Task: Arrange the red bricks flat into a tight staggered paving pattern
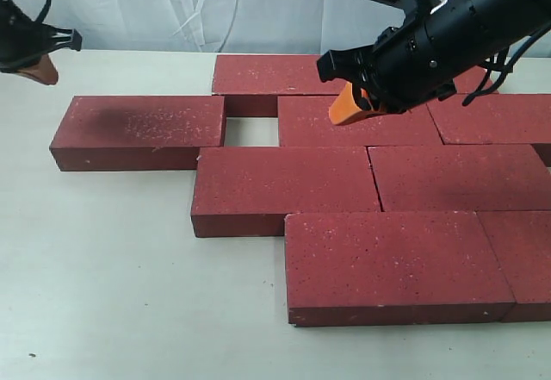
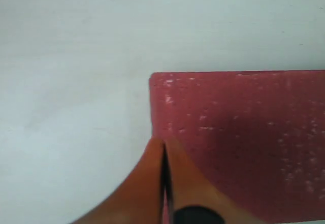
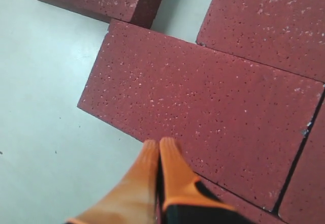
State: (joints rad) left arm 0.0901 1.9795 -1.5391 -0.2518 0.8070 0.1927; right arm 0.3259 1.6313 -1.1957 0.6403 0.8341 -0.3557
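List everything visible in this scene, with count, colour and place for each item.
red bricks: eight clearly seen, and what seems a ninth mostly hidden behind the right arm; dark red with white speckles; all lying flat in staggered rows at centre and right; the leftmost one is separated from its row by a gap.
table: one, off-white, under everything.
cloth backdrop: one, white, behind the table.
left gripper: one, black with orange jaws shut and empty, at the far left of the exterior view, near the leftmost brick's end.
right gripper: one, black with orange jaws shut and empty, over a second-row brick.
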